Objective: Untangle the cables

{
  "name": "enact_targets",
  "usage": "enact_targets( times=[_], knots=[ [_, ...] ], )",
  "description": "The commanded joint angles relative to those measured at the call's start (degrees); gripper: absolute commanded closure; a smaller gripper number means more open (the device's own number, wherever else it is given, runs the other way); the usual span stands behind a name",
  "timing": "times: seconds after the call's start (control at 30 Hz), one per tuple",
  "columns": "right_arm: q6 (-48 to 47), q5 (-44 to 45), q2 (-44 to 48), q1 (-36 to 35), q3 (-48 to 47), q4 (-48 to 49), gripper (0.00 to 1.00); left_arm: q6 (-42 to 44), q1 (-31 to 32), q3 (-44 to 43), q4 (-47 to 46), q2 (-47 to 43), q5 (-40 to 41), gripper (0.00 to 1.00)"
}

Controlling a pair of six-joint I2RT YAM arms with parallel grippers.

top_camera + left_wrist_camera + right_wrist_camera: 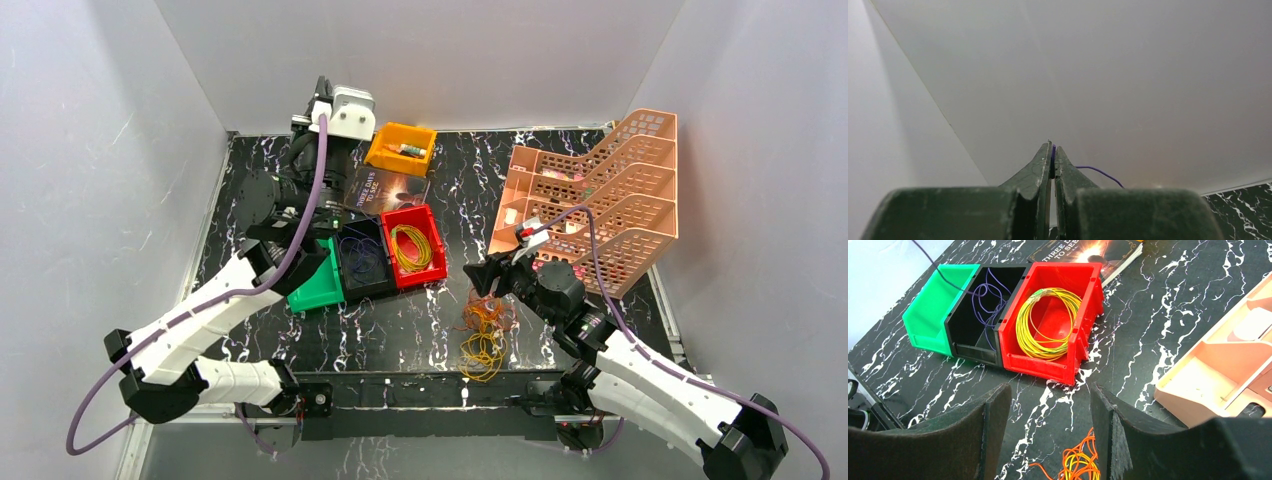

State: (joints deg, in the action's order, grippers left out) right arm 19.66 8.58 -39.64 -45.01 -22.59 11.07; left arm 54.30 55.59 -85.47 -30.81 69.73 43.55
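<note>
White walls enclose the black marbled table [470,180]; left gripper [1053,148] pinches a purple cable [1098,171], right gripper [1050,390] stands spread near orange cables [1078,462].

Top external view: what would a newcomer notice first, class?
A red bin at mid-table holds a bright yellow coil. A tangle of orange and yellow cables lies near the front edge, close to the open right hand. The left hand, raised, pinches a purple wire.

Green bin [923,332], black bin [975,351] and red bin [1038,365] touch in a row on the marbled table [1128,330]; a book [385,188] just behind; yellow bin [393,160] beyond; peach rack [640,150] at right.
</note>
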Motion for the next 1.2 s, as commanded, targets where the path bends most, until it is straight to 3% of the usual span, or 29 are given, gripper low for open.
enact_targets(
  times=[0.0,0.1,0.27,0.37,0.77,0.97,1.17],
  knots=[
    [0.7,-0.3,0.5,0.1,0.4,2.9,0.32,-4.3,-0.7,3.1,1.1,-2.7,4.4,1.00],
    [0.6,-0.6,-0.1,0.1,0.4,3.2,0.32,-8.3,-2.2,5.3,3.3,-4.0,6.8,1.00],
    [0.6,-1.4,-1.0,0.1,0.3,3.8,0.32,-26.8,-10.8,5.7,19.6,-5.2,4.6,1.00],
    [0.5,-1.7,-1.3,0.1,0.3,3.8,0.32,-32.4,-14.6,7.0,24.4,-5.3,2.3,1.00],
    [0.3,-1.2,-1.2,0.1,0.7,3.6,0.32,-44.3,-19.7,10.5,33.2,-4.2,-2.4,1.00],
    [0.8,-0.8,-0.5,0.1,1.1,3.4,0.32,-52.2,-20.7,10.5,42.5,-4.5,-5.0,1.00],
    [0.8,-1.6,-1.5,0.1,0.9,3.8,0.32,-61.8,-20.8,12.2,50.5,-4.5,-12.7,1.00]
  ],
)
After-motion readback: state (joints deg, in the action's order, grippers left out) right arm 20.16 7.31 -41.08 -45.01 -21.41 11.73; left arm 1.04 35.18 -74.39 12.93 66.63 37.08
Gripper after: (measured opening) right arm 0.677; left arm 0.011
